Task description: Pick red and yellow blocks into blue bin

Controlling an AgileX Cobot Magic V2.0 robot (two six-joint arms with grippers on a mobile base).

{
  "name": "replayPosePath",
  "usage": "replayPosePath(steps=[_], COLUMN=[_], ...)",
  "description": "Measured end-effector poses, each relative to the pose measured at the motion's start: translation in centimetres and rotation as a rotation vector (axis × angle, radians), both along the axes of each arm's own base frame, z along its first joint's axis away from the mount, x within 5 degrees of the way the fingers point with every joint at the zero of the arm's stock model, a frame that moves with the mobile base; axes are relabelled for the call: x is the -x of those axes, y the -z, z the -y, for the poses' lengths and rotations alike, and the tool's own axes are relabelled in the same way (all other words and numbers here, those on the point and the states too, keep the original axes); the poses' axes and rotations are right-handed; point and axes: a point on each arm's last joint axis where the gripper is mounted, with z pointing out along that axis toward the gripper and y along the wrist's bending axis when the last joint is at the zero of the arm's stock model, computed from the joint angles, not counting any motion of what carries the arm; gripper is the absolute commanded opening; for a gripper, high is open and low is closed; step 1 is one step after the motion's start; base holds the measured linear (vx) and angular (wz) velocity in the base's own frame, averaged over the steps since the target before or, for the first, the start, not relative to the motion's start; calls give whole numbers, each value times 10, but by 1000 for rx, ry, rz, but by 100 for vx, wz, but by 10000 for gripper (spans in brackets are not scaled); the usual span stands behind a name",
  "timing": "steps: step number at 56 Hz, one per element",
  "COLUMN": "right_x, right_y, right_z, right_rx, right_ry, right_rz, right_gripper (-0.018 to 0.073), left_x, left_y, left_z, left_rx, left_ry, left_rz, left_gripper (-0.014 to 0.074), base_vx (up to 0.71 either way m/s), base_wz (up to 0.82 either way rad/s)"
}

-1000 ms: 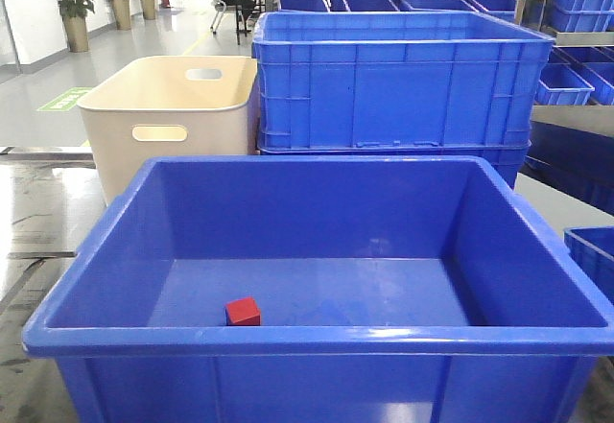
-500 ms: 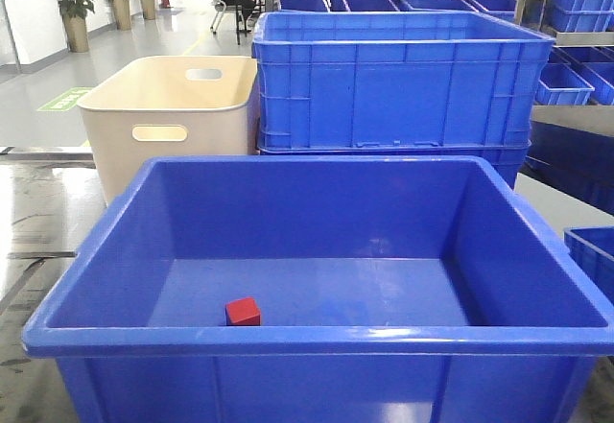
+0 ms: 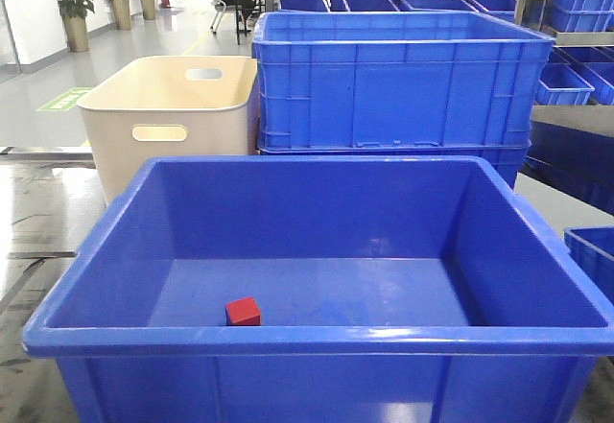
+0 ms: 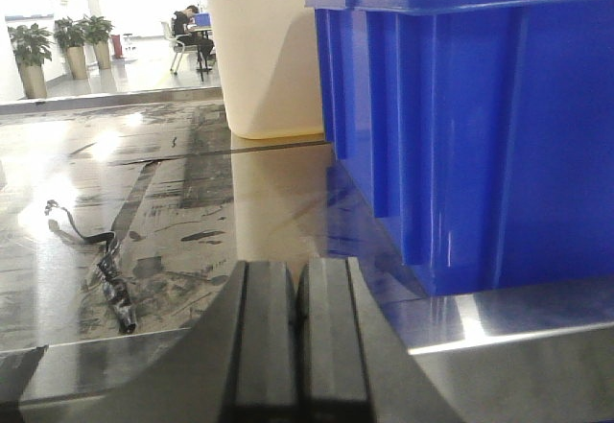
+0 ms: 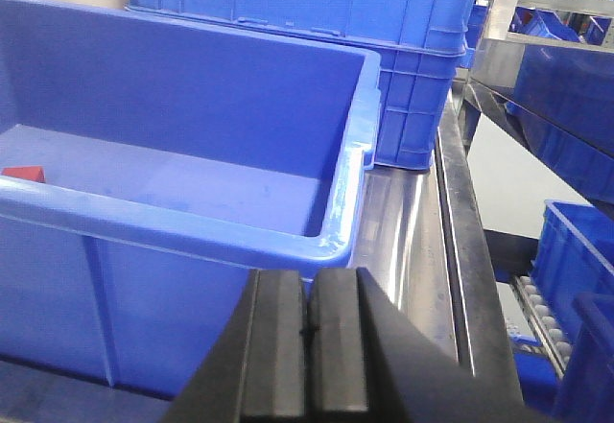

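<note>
The blue bin (image 3: 317, 337) fills the foreground of the front view. A small red cube (image 3: 243, 312) lies on its floor near the front left corner; the right wrist view shows this red cube (image 5: 23, 174) at its left edge. No yellow block is in view. My left gripper (image 4: 295, 279) is shut with nothing between its pads, low over the steel table, left of the blue bin's outer wall (image 4: 480, 135). My right gripper (image 5: 310, 284) is shut and empty too, just outside the near right corner of the blue bin (image 5: 336, 222).
A beige tub (image 3: 168, 116) with oval handle holes stands behind the bin on the left, ribbed blue crates (image 3: 393, 82) stacked behind it on the right. More blue crates (image 5: 566, 250) sit low at the right. A black cable (image 4: 101, 260) lies on the smeared table.
</note>
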Motion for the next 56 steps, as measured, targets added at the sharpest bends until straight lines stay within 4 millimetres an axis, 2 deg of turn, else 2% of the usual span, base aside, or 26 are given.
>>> replayPosePath(steps=[12,31,47,56], right_x=[-2,-13,4,8], right_y=[4,41,65,81], right_z=[-1,-6,-3,1], right_rx=[2,11,-6,-4], right_ry=[-3,-25,-43,-9], right_rz=[-2,-45,59,62], right_gripper=[-10,-10,-10,-10], left_x=[0,0,0,0], left_y=[0,0,0,0], left_z=[0,0,0,0], left_rx=[0,0,0,0], left_ry=[0,0,0,0], left_rz=[0,0,0,0], left_gripper=[-6,-6,-6,-6], base_vx=[0,0,0,0], base_wz=[0,0,0,0])
